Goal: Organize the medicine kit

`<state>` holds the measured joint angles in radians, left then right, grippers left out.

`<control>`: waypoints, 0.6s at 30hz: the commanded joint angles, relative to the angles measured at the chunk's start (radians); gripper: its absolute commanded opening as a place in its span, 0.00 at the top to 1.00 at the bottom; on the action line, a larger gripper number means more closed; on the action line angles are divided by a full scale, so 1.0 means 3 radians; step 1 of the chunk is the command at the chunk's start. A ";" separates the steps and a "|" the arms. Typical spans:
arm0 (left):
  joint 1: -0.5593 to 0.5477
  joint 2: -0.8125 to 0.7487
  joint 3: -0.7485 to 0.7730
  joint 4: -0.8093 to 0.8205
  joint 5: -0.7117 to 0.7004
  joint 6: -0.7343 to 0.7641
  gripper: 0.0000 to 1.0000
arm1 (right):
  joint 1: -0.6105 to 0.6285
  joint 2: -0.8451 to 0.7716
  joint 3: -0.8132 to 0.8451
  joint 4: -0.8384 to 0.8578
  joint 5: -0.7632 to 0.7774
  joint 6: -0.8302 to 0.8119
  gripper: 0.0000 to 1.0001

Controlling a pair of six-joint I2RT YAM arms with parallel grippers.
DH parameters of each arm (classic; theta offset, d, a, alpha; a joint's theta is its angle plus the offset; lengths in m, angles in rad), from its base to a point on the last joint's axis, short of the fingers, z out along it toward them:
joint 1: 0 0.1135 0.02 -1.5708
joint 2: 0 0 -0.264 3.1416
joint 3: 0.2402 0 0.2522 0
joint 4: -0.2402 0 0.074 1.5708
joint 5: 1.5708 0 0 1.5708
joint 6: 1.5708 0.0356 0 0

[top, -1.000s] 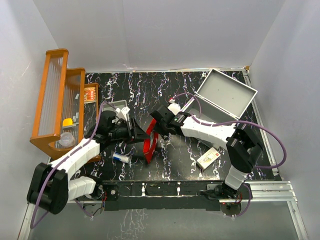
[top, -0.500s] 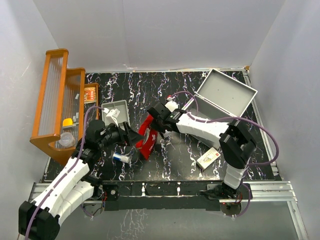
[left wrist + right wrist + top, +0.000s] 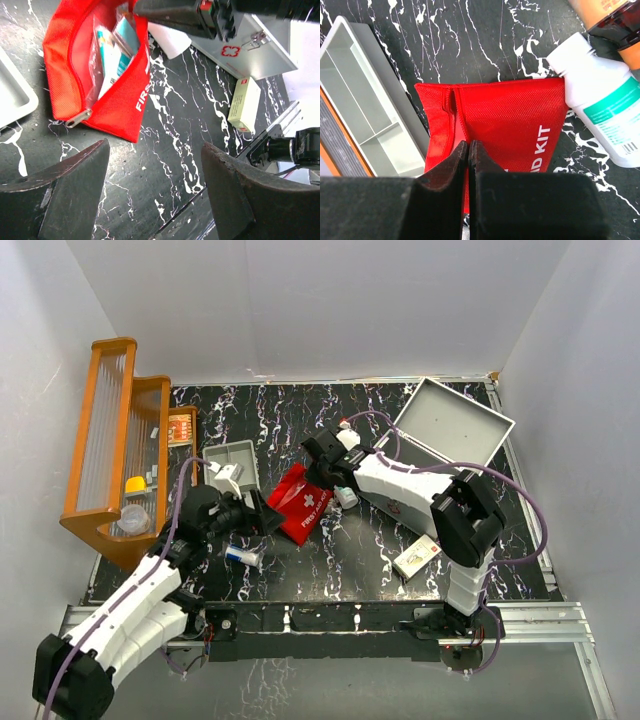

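**Right jaws pinch the red pouch beside the open kit**

The medicine kit, a light-grey metal case, sits at the upper right of the top view with its lid thrown back. In the left wrist view, a face of it with a red cross emblem and a latch shows at the upper right.

The red pouch lies near the centre of the black marbled tabletop, left of the kit. The right jaws are clenched on the pouch's upper edge beside the zip. The pouch gapes, and the left wrist view shows packets inside it.

A white bottle lies just beside the pouch, between it and the kit. The left jaws are released, spread wide and empty, low over the tabletop left of the pouch.

A small grey tray sits just above and left of the pouch, near the wooden rack at the left edge. A cream box lies at lower right, below the kit.
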<state>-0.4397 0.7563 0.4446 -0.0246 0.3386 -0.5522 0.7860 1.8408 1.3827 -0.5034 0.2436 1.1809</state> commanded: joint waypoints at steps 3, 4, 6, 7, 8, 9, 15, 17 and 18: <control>-0.0361 0.0267 0.0016 0.0027 -0.0573 -0.0057 0.30 | -0.0124 0.0055 0.0150 0.0188 -0.0085 -0.0057 1.00; -0.0389 0.0323 -0.0006 0.0012 -0.0768 -0.0153 0.31 | -0.0136 0.0060 0.0144 0.0213 -0.0113 -0.0053 1.00; -0.0402 0.0434 -0.0076 -0.0002 -0.0939 -0.0403 0.35 | -0.0153 0.0065 0.0137 0.0242 -0.0148 -0.0045 1.00; -0.0404 0.0485 -0.0109 0.0018 -0.0990 -0.0529 0.35 | -0.0156 0.0072 0.0136 0.0254 -0.0163 -0.0053 1.00; -0.0406 0.0529 -0.0169 0.0124 -0.0971 -0.0642 0.35 | -0.0164 0.0072 0.0132 0.0261 -0.0175 -0.0055 1.00; -0.0404 0.0563 -0.0229 0.0268 -0.0918 -0.0718 0.36 | -0.0166 0.0070 0.0129 0.0272 -0.0188 -0.0059 1.00; -0.0404 0.0568 -0.0551 0.1161 -0.1062 -0.1032 0.39 | -0.0184 0.0034 0.0092 0.0347 -0.0268 -0.0099 1.00; -0.0404 0.0587 -0.0658 0.1438 -0.1139 -0.1031 0.40 | -0.0186 0.0039 0.0083 0.0353 -0.0319 -0.0092 1.00; -0.0401 0.0615 -0.0721 0.1589 -0.1147 -0.1002 0.41 | -0.0187 0.0048 0.0085 0.0350 -0.0362 -0.0089 1.00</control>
<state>-0.5587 0.9413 0.2733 0.2115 0.0578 -0.8227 0.7364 1.8580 1.3857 -0.4599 0.1650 1.1606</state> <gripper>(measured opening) 0.603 0.012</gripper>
